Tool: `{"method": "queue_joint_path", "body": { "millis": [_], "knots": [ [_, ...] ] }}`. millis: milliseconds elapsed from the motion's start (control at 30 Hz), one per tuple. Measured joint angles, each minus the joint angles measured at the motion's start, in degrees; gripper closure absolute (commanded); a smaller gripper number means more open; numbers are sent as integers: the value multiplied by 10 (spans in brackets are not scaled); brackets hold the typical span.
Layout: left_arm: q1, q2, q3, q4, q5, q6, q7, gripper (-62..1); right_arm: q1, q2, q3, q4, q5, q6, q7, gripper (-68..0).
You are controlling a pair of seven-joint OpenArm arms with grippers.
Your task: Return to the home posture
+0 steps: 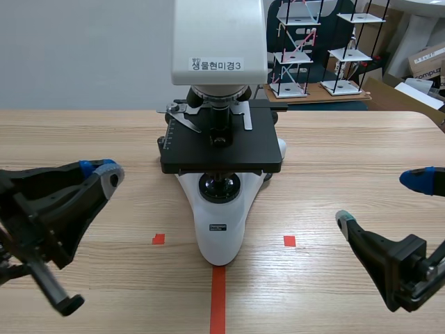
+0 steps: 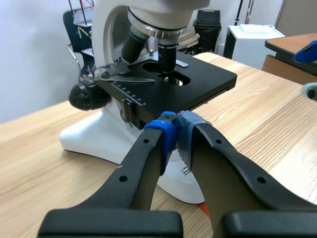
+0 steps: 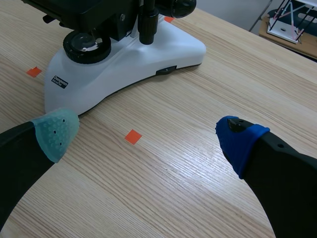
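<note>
Left gripper [image 1: 104, 172] clenched on nothing, right gripper [image 1: 381, 200] released, both clear of microscope [image 1: 221, 229]; we reckon nearly home.

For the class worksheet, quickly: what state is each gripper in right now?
Left gripper: closed, holding nothing.
Right gripper: open, holding nothing.

Lab; microscope [image 1: 221, 223] on table [image 1: 348, 153]; frame models [image 1: 288, 57] in bkgd.

A white microscope [image 1: 221, 209] stands on the wooden table [image 1: 83, 139]. The left gripper [image 1: 101, 170], fingers together, and the right gripper [image 1: 381, 200], fingers apart, flank it.
</note>
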Motion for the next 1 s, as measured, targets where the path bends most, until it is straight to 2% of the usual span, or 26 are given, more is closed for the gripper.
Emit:
{"method": "queue_joint_path", "body": {
  "millis": [100,167,300,400,500,567,667,1000],
  "knots": [
    [43,-6,-31,12,35,0,-24,-18,0,0,0,0,0,0,0,-613],
    [71,-5,-47,14,55,0,-45,-56,0,0,0,0,0,0,0,-613],
    [127,-5,-76,14,76,0,-81,-227,0,0,0,0,0,0,0,-613],
    [168,-5,-95,14,76,1,-110,-353,0,0,0,0,0,0,0,-613],
    [207,-2,-115,14,73,0,-174,-502,0,0,0,0,0,0,0,-613],
    [232,1,-128,14,72,0,-210,-562,0,0,0,0,0,0,0,-613],
    [260,9,-147,14,72,0,-241,-573,0,0,0,0,0,0,0,-613],
    [276,20,-159,14,73,0,-243,-573,0,0,0,0,0,0,0,-613]
  ]
}}
